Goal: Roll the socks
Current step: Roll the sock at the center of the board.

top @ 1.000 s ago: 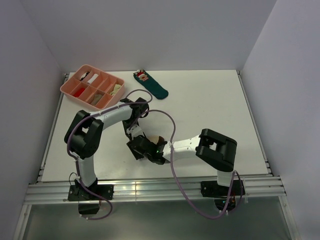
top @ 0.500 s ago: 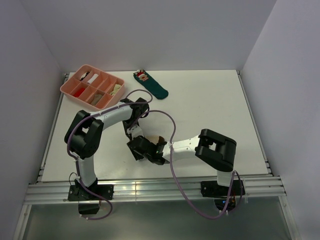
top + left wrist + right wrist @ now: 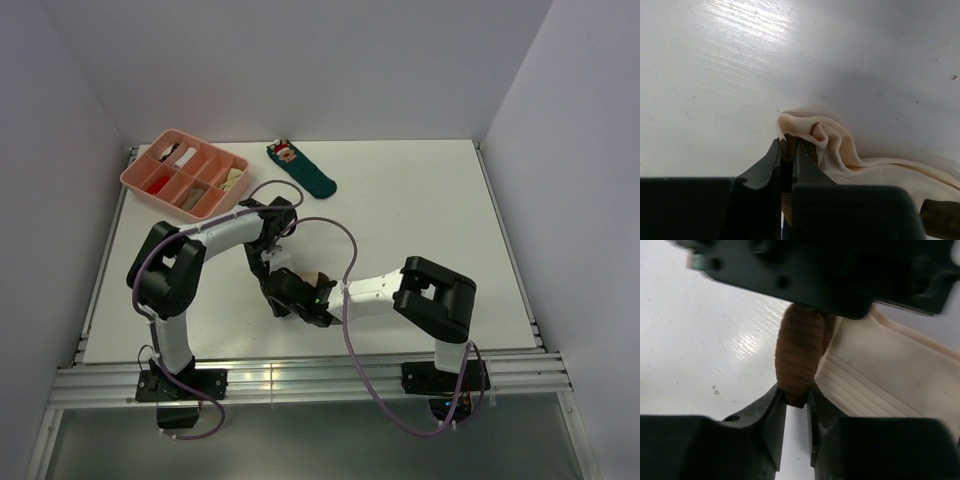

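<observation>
**Now both grippers are on the socks, near-centre of the table**

Right, we start close to the bases. From above, the two arms fold in toward each other and meet over one small bundle of fabric, just left of the middle of the table (image 3: 420, 210) and toward its near edge.

The right gripper (image 3: 796, 401) is nearest to us. Its wrist view shows the jaws nearly together, with the lower end of the cream sock's brown part (image 3: 800, 345) squeezed between them. Both fingers (image 3: 771, 410) press that rolled brown end, so we call it a grip. The brown part stands up from the jaws as a rounded, ribbed fold and disappears under the dark body of the other arm above it.

Just beyond, the left gripper (image 3: 788, 150) is all but closed, with only a sliver between the jaws. It pinches a rumpled edge of the cream sock (image 3: 840, 150). That sock lies on the table in soft folds and spreads off to the right of the jaws. In the right wrist view it joins the brown part.

Further back, well apart from the action, a pink tray (image 3: 133, 172) with compartments sits at the far left. A teal sock (image 3: 310, 175) lies flat beside it, near the far edge.
</observation>
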Robot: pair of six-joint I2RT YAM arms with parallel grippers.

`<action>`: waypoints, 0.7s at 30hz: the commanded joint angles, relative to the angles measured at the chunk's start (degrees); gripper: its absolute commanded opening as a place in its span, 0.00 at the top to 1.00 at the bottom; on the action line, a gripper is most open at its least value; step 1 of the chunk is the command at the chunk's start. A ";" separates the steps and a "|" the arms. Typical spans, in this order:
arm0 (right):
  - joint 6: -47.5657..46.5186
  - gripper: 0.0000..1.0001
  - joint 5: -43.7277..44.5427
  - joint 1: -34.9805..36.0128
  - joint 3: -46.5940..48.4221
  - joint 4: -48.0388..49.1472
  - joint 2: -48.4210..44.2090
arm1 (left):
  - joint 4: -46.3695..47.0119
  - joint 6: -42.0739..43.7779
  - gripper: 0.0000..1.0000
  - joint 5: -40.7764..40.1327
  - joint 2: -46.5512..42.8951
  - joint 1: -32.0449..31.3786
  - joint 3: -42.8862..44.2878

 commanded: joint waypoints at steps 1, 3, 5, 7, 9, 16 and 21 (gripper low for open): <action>5.23 0.76 -0.44 -3.12 -1.83 4.49 -3.56 | 0.29 -2.38 1.00 1.22 -1.28 -1.30 -2.60; 7.33 0.95 -1.76 -4.61 -3.77 6.16 -4.26 | 0.82 -3.00 0.99 2.01 -2.16 -1.30 -3.57; 8.57 1.00 -5.17 -5.84 -7.46 7.74 -5.40 | 1.17 -4.23 0.99 2.19 -2.77 -1.30 -4.27; 10.41 1.00 -7.73 -7.69 -12.45 11.43 -7.07 | 1.70 -5.89 0.98 3.15 -3.83 -1.30 -5.33; 11.91 1.00 -11.59 -8.83 -15.72 15.21 -8.04 | 2.40 -7.21 0.96 4.03 -5.32 -1.21 -6.55; 15.78 1.00 -23.72 -14.45 -25.39 24.26 -8.93 | 4.60 -12.92 0.73 2.37 -9.72 -1.30 -7.79; 17.89 1.00 -28.04 -17.01 -28.82 28.49 -7.61 | 8.98 -15.21 0.37 1.31 -13.49 -1.21 -8.67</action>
